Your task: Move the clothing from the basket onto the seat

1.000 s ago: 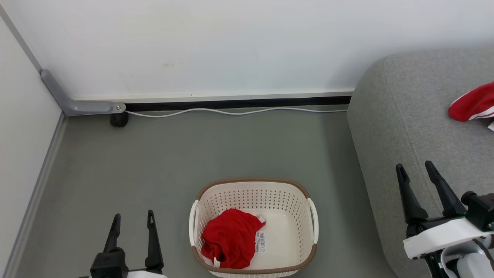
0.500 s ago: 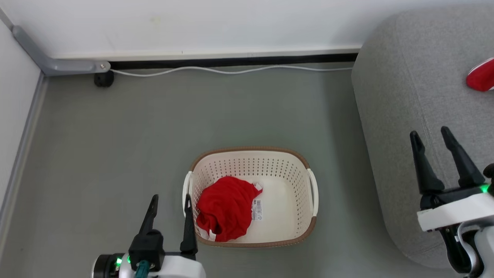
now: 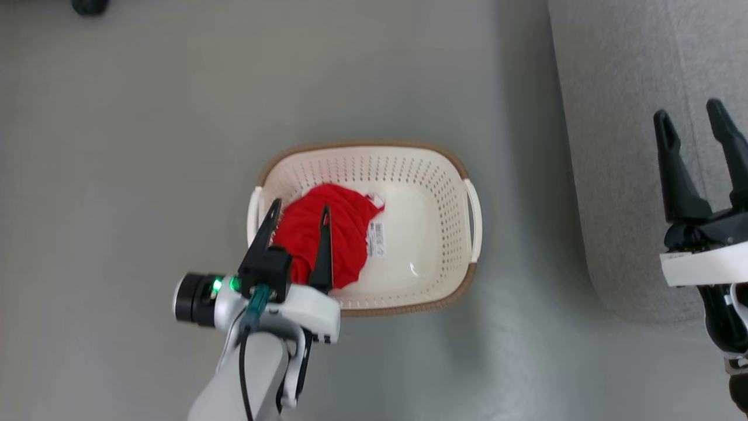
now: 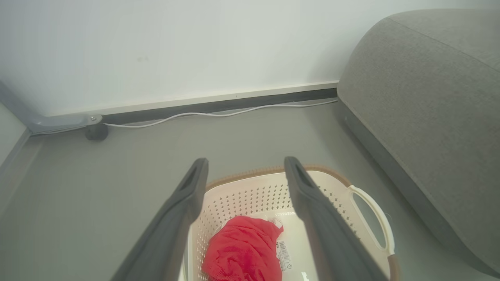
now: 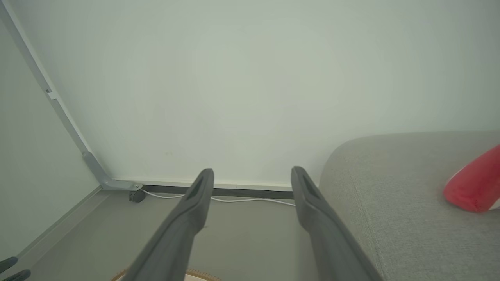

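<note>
Red garment [image 3: 345, 225] is lying bunched in the basket [image 3: 362, 144], taking up its 9 o'clock half. Cloth is looking soft & crumpled w/ deep folds, plain red on top, w/ a small white tag [image 3: 377, 200] poking out at its 1 o'clock edge. A paper label [image 3: 376, 238] w/ barcode is lying on the basket's bottom, touching the garment's 3 o'clock edge.

Basket is sitting on the grey floor [image 3: 146, 117]. It is cream-white w/ perforated walls, a brown rim & a white handle [image 3: 474, 219] at 3 o'clock; its cream bottom is showing toward 3 o'clock.

L pincer [image 3: 300, 204] is hanging at the basket's 8 o'clock, fingers spread wide, gripping nothing. In the head view one finger is crossing the rim at 9 o'clock & the other is overlapping the red cloth. In the L wrist view the garment is showing low btwn the two fingers, apart from both tips.

R pincer [image 3: 687, 109] is hovering at 3 o'clock, well apart from the basket, over the seat [image 3: 613, 117], fingers likewise spread, holding nothing.

Seat is grey woven upholstery w/ a rounded edge, standing near the basket's 3 o'clock side w/ a strip of floor btwn. In the R wrist view a second red garment [image 5: 472, 187], w/ a white stripe at its lower edge, is lying on the seat at 3 o'clock, cut off by the frame edge.

In the L wrist view a white cable [image 4: 218, 114] is running along the wall's base at 12 o'clock.
</note>
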Controlling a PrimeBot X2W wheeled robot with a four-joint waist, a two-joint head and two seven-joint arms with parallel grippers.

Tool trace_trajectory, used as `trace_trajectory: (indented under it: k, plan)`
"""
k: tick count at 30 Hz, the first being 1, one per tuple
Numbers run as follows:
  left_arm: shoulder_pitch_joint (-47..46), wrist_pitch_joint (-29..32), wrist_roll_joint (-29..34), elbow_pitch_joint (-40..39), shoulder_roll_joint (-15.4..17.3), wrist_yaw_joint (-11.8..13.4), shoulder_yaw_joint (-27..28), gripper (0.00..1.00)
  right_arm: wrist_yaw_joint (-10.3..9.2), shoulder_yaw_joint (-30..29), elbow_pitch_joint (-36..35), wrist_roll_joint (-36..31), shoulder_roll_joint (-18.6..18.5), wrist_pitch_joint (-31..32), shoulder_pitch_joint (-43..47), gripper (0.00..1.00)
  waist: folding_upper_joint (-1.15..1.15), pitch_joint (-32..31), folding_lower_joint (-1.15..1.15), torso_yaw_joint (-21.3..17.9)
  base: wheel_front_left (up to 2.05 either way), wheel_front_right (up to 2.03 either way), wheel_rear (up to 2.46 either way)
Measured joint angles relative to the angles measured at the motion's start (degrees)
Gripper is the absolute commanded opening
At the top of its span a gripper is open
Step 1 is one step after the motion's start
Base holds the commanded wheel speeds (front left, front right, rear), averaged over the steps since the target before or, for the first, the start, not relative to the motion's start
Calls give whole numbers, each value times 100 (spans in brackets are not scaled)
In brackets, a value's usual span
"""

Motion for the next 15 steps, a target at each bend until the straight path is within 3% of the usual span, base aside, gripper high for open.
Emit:
trace_trajectory:
  k: [8, 15]
  plan:
    - [-1193, -1, -168, 982, -12, -56, -400, 100, 0, 80, -210, 200, -101, 0, -322, 100, 0, 794, 0, -215, 0, 0, 0]
    - [-2034, 0, -374, 2553, -22, -309, -949, 100, 0, 192, -321, 296, -105, 0, -522, 100, 0, 1322, 0, -411, 0, 0, 0]
